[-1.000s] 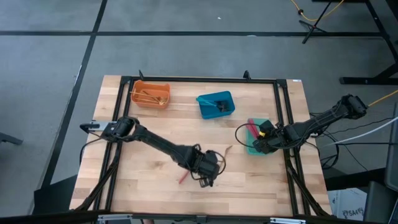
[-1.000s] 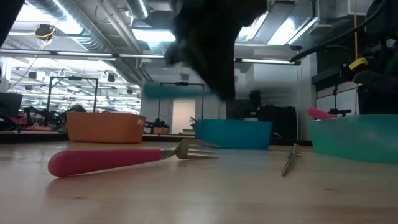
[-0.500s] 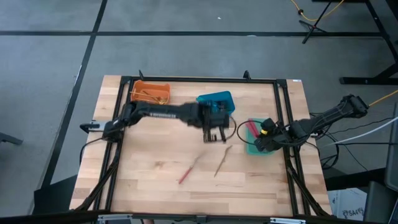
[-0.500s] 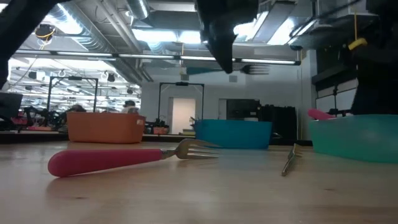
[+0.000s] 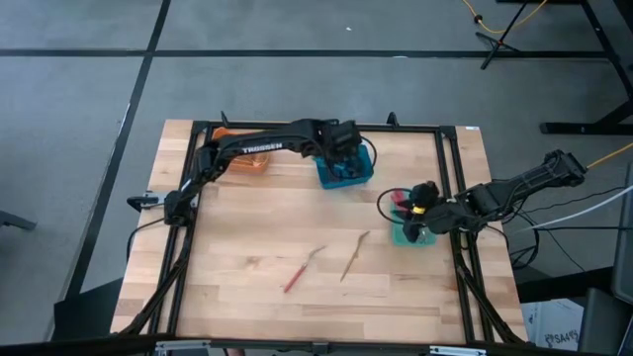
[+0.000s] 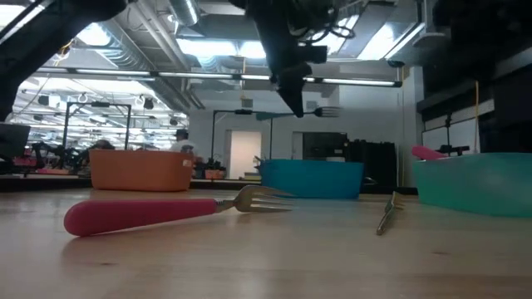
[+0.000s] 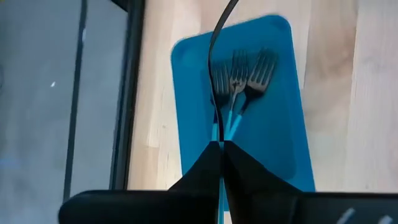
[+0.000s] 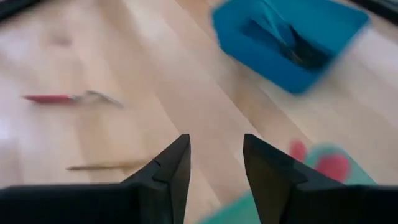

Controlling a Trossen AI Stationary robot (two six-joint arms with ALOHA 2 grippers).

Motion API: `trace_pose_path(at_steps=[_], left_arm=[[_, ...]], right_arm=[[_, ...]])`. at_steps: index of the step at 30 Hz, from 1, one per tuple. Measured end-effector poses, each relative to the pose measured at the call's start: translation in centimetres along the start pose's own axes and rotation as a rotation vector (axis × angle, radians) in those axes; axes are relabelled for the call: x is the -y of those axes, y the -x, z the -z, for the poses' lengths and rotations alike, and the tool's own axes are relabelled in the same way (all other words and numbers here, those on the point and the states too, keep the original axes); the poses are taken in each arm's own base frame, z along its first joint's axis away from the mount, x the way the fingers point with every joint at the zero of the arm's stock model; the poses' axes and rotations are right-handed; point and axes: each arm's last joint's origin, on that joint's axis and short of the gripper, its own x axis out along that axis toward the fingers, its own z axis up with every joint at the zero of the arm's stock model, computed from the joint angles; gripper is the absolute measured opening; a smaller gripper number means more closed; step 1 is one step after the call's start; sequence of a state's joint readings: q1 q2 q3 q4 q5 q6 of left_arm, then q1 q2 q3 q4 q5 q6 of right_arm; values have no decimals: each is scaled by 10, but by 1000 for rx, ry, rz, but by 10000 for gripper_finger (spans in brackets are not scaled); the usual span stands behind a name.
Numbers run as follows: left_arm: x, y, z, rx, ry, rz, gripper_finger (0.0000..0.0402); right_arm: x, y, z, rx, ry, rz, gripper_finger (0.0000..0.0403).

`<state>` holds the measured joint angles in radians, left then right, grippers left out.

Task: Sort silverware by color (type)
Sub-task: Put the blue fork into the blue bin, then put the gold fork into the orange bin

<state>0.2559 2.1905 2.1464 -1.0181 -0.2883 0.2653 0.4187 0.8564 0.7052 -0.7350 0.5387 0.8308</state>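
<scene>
Clamped on a blue-handled fork (image 6: 320,110), my left gripper (image 5: 346,146) hangs above the blue bin (image 5: 361,176); right gripper (image 8: 214,163), jaws apart, hovers over the green bin (image 5: 400,237). Red fork (image 5: 302,269) and gold fork (image 5: 354,255) lie on the table (image 5: 237,287).

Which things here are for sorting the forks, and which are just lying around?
For the job:
red-handled fork and gold fork on the table
blue-handled fork, gripped by the left end effector over the blue bin
orange bin, green bin
right end effector, open

Just lying about:
yellow cable on the floor
black frame
</scene>
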Motion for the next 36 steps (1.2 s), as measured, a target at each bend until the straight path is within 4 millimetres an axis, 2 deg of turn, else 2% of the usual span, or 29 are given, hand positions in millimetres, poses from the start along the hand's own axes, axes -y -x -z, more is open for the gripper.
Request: trace_pose_path(at_steps=[7,14,18,36], left_arm=[[3,-42,5,-64,-126,29,0],[15,-72,10,-120,-283,54,7],[17,-80,9,-116,-338,54,15],[19,-82,8,-110,-313,50,74]], right_arm=[[-14,1,-13,115,90,-129,138],[-15,1,-14,133,103,-127,138],[-15,1,-14,139,101,-121,138],[-15,1,-14,139,100,-122,138]])
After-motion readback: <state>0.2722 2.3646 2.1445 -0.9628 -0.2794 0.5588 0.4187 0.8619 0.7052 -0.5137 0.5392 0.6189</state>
